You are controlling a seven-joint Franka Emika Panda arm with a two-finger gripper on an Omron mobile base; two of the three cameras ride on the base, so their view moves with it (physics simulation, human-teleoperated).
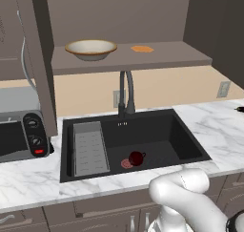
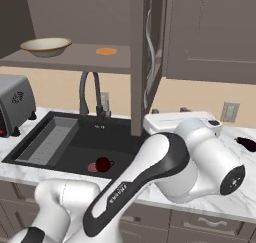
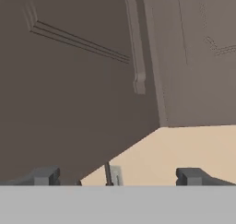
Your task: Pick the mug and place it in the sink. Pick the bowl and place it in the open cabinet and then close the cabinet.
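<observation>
Nearest of all, the gripper (image 3: 117, 176) stood released, its two dark fingertips (image 3: 45, 176) spread wide with nothing between them, facing a panelled door of the cabinet (image 3: 83, 89) and its long silver handle (image 3: 134, 43). Down in the sink (image 1: 190, 152) the mug (image 1: 136, 158) sat just beside the red drain (image 1: 126, 163), right of the grey ribbed tray (image 1: 89, 147). The bowl (image 1: 90, 48) rested on the cabinet's open shelf (image 1: 171, 57), left of an orange patch (image 1: 142, 48).
</observation>
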